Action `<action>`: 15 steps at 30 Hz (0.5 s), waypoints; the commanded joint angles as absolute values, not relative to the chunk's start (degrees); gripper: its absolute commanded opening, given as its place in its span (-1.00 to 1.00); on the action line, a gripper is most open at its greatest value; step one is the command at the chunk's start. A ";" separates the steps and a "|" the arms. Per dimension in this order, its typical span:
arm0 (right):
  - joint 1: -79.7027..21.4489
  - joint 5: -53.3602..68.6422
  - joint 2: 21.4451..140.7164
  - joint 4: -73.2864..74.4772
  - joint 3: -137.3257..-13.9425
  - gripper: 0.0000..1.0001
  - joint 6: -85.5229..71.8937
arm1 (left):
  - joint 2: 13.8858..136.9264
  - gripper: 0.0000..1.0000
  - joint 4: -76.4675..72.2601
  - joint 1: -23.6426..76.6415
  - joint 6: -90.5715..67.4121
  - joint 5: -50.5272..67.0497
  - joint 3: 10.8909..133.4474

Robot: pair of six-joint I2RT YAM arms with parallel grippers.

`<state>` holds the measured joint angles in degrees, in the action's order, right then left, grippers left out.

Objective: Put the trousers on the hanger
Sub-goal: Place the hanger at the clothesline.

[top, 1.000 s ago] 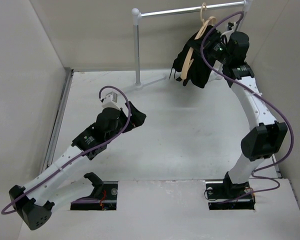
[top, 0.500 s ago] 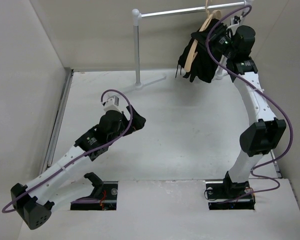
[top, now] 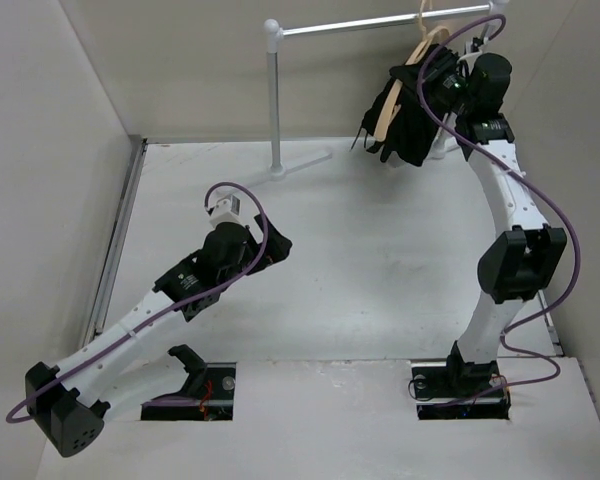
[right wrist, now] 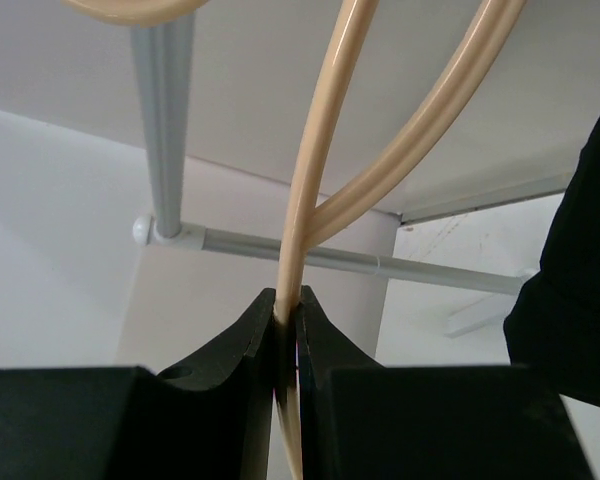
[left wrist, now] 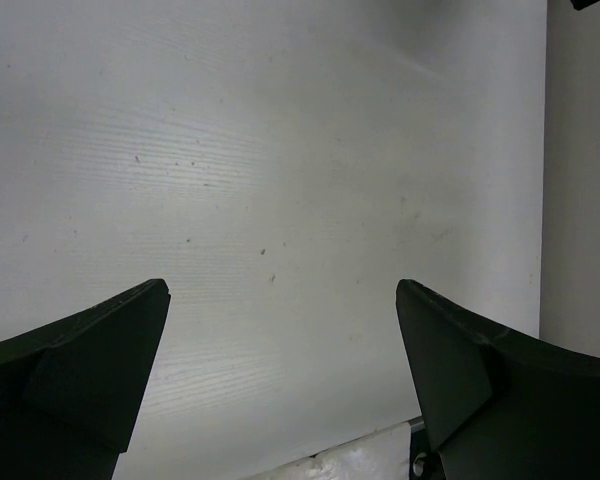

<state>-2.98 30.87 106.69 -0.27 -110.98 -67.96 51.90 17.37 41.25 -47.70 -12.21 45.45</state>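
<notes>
Well off from the rail stand [top: 273, 90], down toward its near left, the left claw [left wrist: 282, 290] hangs over the worktop [top: 380, 260] with its fingers spread wide and released; only the worktop shows between them. Under the right end of the stand's rail, the trousers [top: 410, 130] are draped as a dark bundle over the wooden hanger [right wrist: 302, 235], lifted off the worktop. The right claw [right wrist: 288, 305] is clenched on the hanger's thin tan stem, just below where its two curves part. So, by my reading, only the right arm is placed to act. The hanger's long axis slants down and leftward from the rail, and its hook lies above the claw — whether it has caught the rail I cannot tell.
</notes>
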 commanded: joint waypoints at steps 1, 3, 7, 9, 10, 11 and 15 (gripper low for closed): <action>-1.98 31.55 106.35 -8.00 -114.00 -0.91 -66.89 | 50.54 1.00 15.82 41.44 -48.34 -12.92 44.74; -1.80 31.20 106.00 -7.82 -112.42 -0.88 -66.45 | 50.36 1.00 16.00 41.18 -48.69 -12.92 44.47; -1.80 30.68 105.21 -7.82 -109.87 -0.63 -65.66 | 50.45 1.00 16.87 40.74 -49.57 -12.92 44.21; -1.71 30.59 105.12 -7.74 -109.86 -0.39 -65.57 | 50.71 1.00 17.05 40.47 -49.57 -12.92 44.30; -1.54 30.59 105.03 -7.73 -109.86 -0.26 -65.57 | 50.80 1.00 17.05 40.47 -49.57 -12.92 44.30; -1.36 30.59 104.94 -7.47 -110.04 -0.12 -65.57 | 50.97 1.00 17.05 40.38 -49.57 -12.92 44.38; -0.83 30.59 103.72 -5.72 -110.30 0.35 -64.78 | 51.77 1.00 17.40 39.68 -49.66 -12.92 45.09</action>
